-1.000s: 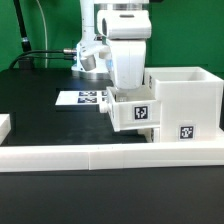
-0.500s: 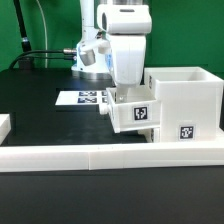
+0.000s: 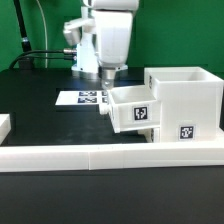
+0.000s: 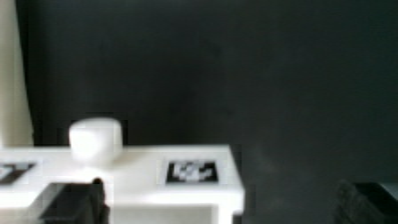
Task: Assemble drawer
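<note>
The white cube-like housing (image 3: 186, 98) stands at the exterior view's right, against the border rail. A small white box tray (image 3: 133, 108) with a square tag on its front sticks partway out of the housing's side. My gripper (image 3: 108, 72) hangs above the tray's outer end, apart from it, open and empty. In the wrist view the tray's knob (image 4: 96, 140) and a tagged white face (image 4: 192, 172) lie below my gripper (image 4: 222, 204), whose dark fingertips (image 4: 71, 201) stand wide apart. A second tray cannot be made out.
The marker board (image 3: 80, 98) lies flat on the black table behind the tray. The long low white border rail (image 3: 100, 155) runs along the front. A white part (image 3: 4, 124) shows at the exterior view's left edge. Cables hang at the back left.
My gripper has risen from around the tray and moved slightly to the exterior view's left. The tray stays where it was, in the housing's side.
</note>
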